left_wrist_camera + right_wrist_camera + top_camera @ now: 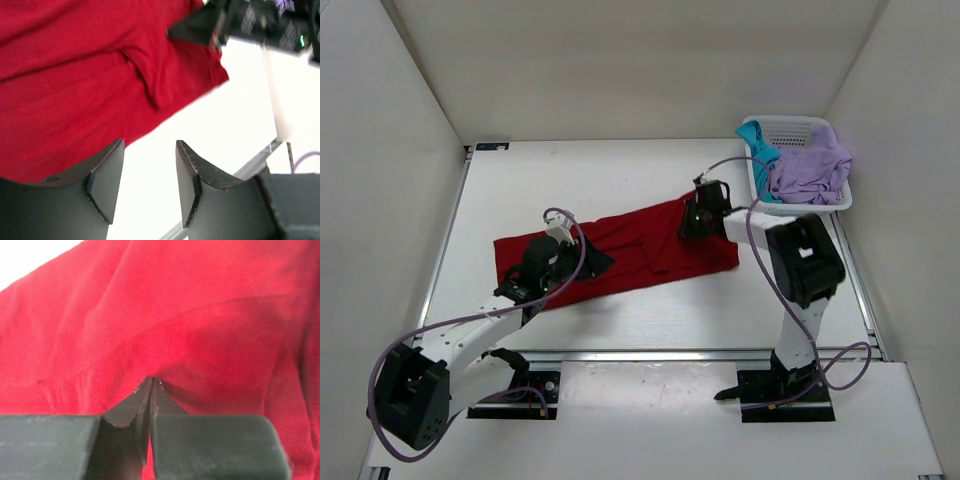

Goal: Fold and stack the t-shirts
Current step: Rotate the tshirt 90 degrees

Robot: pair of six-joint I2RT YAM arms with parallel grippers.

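The deep red t-shirt (630, 250) lies spread in a long band across the table's middle. My left gripper (588, 258) hovers over its near edge, open and empty; in the left wrist view the gripper (150, 150) has white table between its jaws and the red shirt (75, 75) just beyond. My right gripper (692, 222) is on the shirt's right part. In the right wrist view it (151, 381) is shut, pinching the red fabric (175, 300). The teal t-shirt (757, 140) and the lavender t-shirt (810, 165) lie crumpled in the basket.
The white mesh basket (800, 122) stands at the back right corner. White walls enclose the table on three sides. A metal rail (650, 354) runs along the table's near edge. My right arm (240, 20) shows at the top of the left wrist view.
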